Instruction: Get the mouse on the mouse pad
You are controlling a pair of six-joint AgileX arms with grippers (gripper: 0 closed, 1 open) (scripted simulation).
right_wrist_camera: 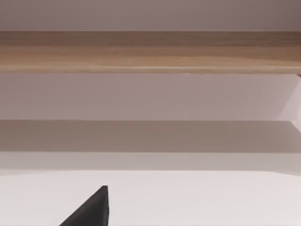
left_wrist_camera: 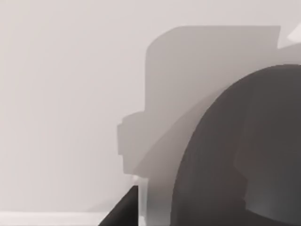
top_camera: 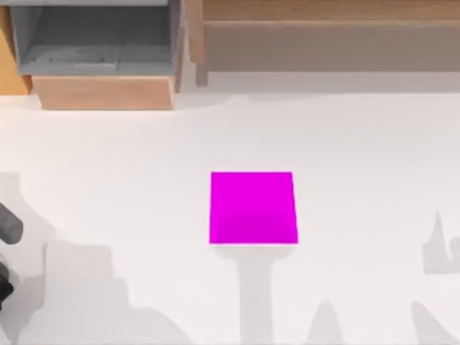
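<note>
I take the mouse pad (top_camera: pixel 253 207) as my landmark. It is a flat magenta square lying on the white table (top_camera: pixel 359 158), about in the middle of the top view, and its surface is plain.

Far to the left of the pad, at the edge of the top view, I see a grey and black part of my left arm (top_camera: pixel 7 228). In the left wrist view the mouse (left_wrist_camera: pixel 249 155) shows as a big dark grey rounded lump, very close to the camera, over the white table and throwing a broad shadow. A black tip of the left gripper (left_wrist_camera: pixel 123 211) stands just beside it. I cannot tell if this tip touches the mouse, and I cannot tell the state of this hand. The mouse seems well apart from the pad, on its left side.

In the right wrist view a black tip of the right gripper (right_wrist_camera: pixel 91 212) hangs over the white table, facing a wooden board (right_wrist_camera: pixel 150 52). The state of this hand I cannot tell.

Behind the pad, to its left, stands a wooden box (top_camera: pixel 100 90) with a grey inside. Behind the pad, to its right, runs a long wooden shelf (top_camera: pixel 323 36).
</note>
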